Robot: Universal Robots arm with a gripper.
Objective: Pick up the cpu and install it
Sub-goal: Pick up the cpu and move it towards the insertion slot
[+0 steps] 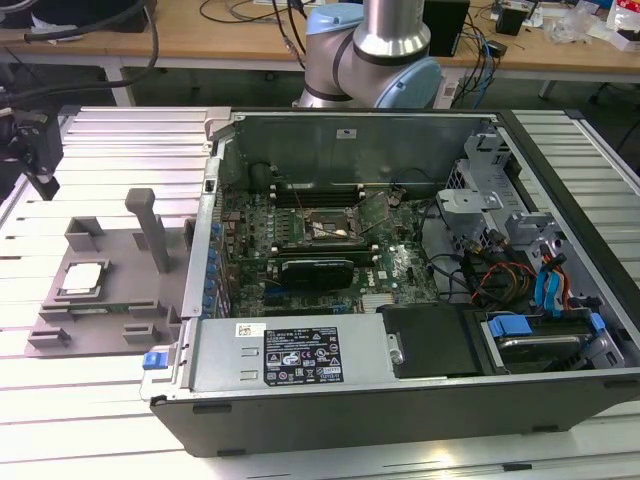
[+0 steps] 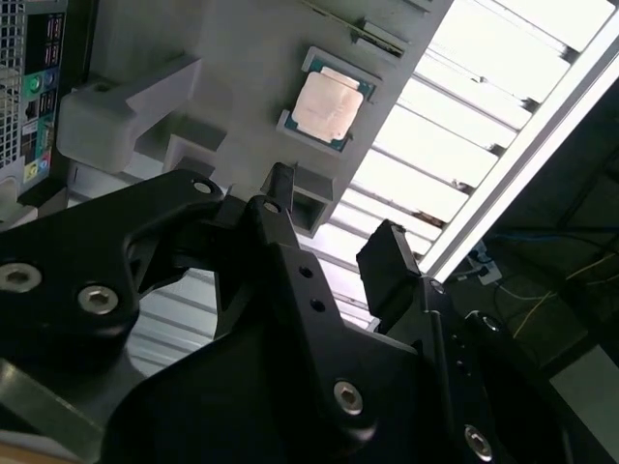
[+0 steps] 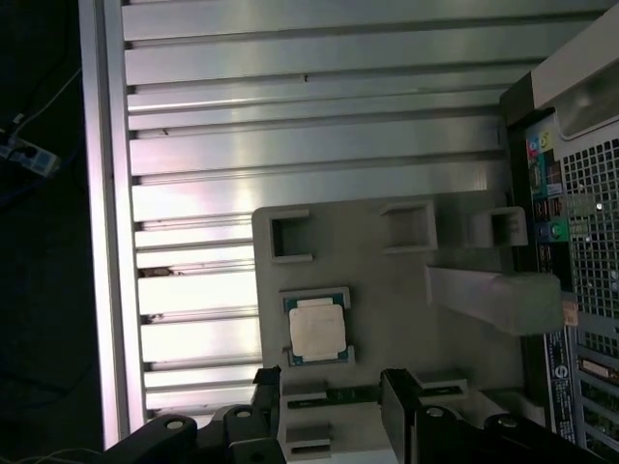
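At the exterior view's left, a grey tray (image 1: pixel 112 303) lies flat on the ribbed metal desk (image 1: pixel 100 420). The cpu (image 1: pixel 82 279) rests in a square recess of that tray, its shiny top facing up.

In the second wrist view my end effector (image 2: pixel 334 217) is part open, with nothing between its two black fingers (image 2: pixel 280 184). The cpu (image 2: pixel 331 104) sits beyond the fingertips, roughly in line with the gap, and I am not touching it. The first wrist view shows the same: the chip (image 3: pixel 317 329) lies in its green-edged seat just past my fingertips (image 3: pixel 395 382).

Further right on the tray, a grey post (image 1: pixel 150 228) stands upright near the edge by the computer case (image 1: pixel 400 400). The case lies on its side with the cover off.

Inside it, the dark socket frame (image 1: pixel 322 229) sits on the green board (image 1: pixel 400 265), and a long black card (image 1: pixel 318 268) lies just in front of it. A metal power box (image 1: pixel 290 355) with a label fills the near corner. At the exterior view's right are a drive bay (image 1: pixel 540 335) with blue tabs and loose cables.
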